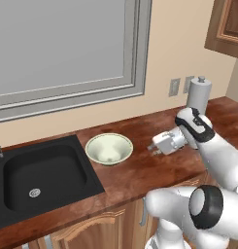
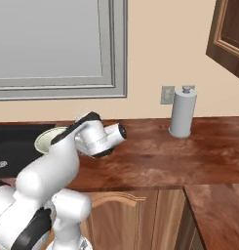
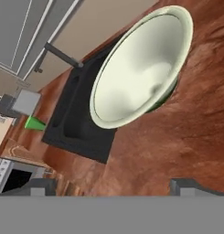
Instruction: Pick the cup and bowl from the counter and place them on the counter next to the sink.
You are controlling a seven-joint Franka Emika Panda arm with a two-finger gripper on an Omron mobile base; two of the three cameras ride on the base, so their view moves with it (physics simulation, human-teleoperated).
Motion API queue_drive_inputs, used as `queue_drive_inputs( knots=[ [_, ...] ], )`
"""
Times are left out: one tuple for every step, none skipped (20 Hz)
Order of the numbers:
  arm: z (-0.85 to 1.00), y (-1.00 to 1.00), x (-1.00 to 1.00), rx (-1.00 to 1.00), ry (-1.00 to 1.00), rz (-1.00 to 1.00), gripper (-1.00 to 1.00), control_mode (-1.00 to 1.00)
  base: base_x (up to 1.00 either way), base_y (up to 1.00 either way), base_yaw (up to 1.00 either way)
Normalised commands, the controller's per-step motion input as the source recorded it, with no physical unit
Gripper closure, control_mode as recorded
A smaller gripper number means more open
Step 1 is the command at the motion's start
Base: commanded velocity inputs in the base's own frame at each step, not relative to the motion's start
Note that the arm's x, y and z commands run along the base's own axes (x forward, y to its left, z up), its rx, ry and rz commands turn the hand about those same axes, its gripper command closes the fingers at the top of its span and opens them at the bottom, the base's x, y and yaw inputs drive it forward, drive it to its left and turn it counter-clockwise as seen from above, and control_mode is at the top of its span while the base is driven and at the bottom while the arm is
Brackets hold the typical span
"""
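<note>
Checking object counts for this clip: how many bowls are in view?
1. The bowl sits upright on the counter just right of the sink; nothing suggests another, though the arm blocks some counter.

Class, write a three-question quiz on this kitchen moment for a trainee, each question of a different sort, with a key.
1. True or false: the bowl rests inside the sink.
2. The gripper is: A) shut on the bowl; B) open, holding nothing; C) shut on the cup.
3. Fill in: in the hand view, the cup lies on the sink's ____ side, away from the bowl.

Key:
1. False: it stands on the counter beside the sink.
2. B
3. far
</note>
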Motion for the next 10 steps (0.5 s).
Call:
queue_drive_inputs(
  knots=[
    [0.26, -0.24, -1.0, -0.01, -0.01, -0.1, -1.0, -1.0, 0.0, 0.0, 0.0],
    [0.29, -0.12, -0.93, -0.03, 0.0, -0.11, -1.0, -1.0, 0.0, 0.0, 0.0],
    [0.37, -0.06, -0.94, -0.03, 0.0, -0.11, -1.0, -1.0, 0.0, 0.0, 0.0],
    [0.39, 0.0, -0.93, -0.03, 0.0, -0.12, -1.0, -1.0, 0.0, 0.0, 0.0],
    [0.44, 0.0, -0.9, -0.03, 0.0, -0.13, -1.0, -1.0, 0.0, 0.0, 0.0],
    [0.46, 0.0, -0.93, -0.05, 0.0, -0.15, -1.0, -1.0, 0.0, 0.0, 0.0],
    [0.47, 0.0, -0.92, -0.05, 0.0, -0.16, -1.0, -1.0, 0.0, 0.0, 0.0],
    [0.46, 0.0, -0.88, -0.06, 0.0, -0.16, -1.0, -1.0, 0.0, 0.0, 0.0],
    [0.44, 0.0, -0.81, -0.06, 0.0, -0.16, -1.0, -1.0, 0.0, 0.0, 0.0],
    [0.39, 0.0, -0.76, -0.07, 0.0, -0.17, -1.0, -1.0, 0.0, 0.0, 0.0]
  ],
)
